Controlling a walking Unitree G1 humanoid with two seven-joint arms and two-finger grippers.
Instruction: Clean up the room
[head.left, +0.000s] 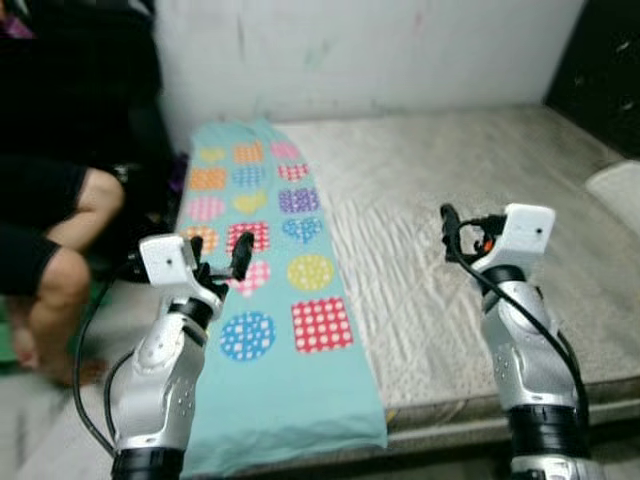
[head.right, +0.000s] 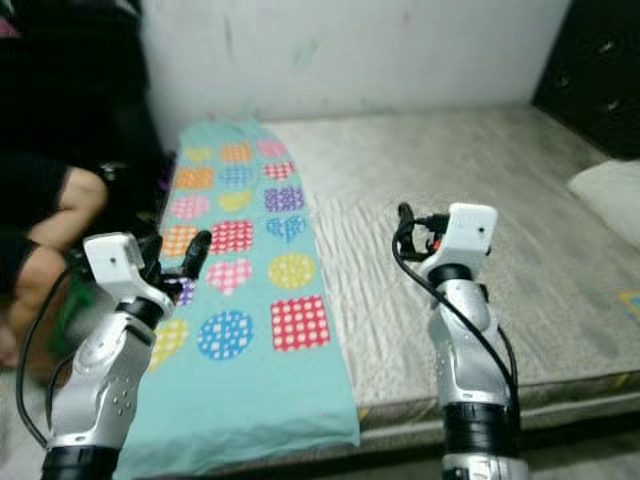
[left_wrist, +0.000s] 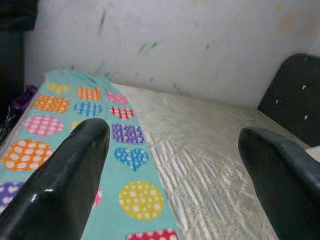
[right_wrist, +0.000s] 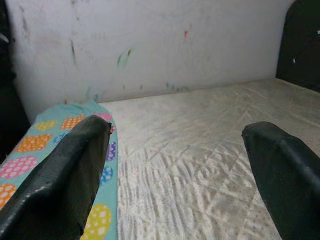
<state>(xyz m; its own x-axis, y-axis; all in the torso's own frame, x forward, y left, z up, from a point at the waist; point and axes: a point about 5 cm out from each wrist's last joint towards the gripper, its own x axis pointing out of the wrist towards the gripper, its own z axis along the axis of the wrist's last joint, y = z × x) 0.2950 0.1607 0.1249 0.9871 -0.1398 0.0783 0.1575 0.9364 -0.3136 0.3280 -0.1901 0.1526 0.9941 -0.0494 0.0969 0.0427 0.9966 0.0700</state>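
Room: white wall with small paint marks stands behind a bare grey quilted mattress.
Person: someone in dark clothes sits just beside the mattress on the robot's left, knees bent.
Pillow: a white cushion corner lies at the far right edge of the mattress.
Thing to tidy: a long teal cloth with bright spotted hearts, circles and squares lies flat along the left side of the mattress, from the wall to the near edge, where it hangs over a little.
How it will handle: it looks thin, soft and light. It would likely fold and droop when lifted, not stay stiff. It should not break or slip much.
Where to hold: I think the near edge or a near corner is best, because it hangs free and the fingers can pinch it there.
Left gripper: the left gripper hovers above the cloth's left edge, beside the pink heart. Its two black fingers are spread wide and hold nothing.
Right gripper: the right gripper is raised over the bare mattress, well apart from the cloth. Its fingers are also spread wide and touch nothing.
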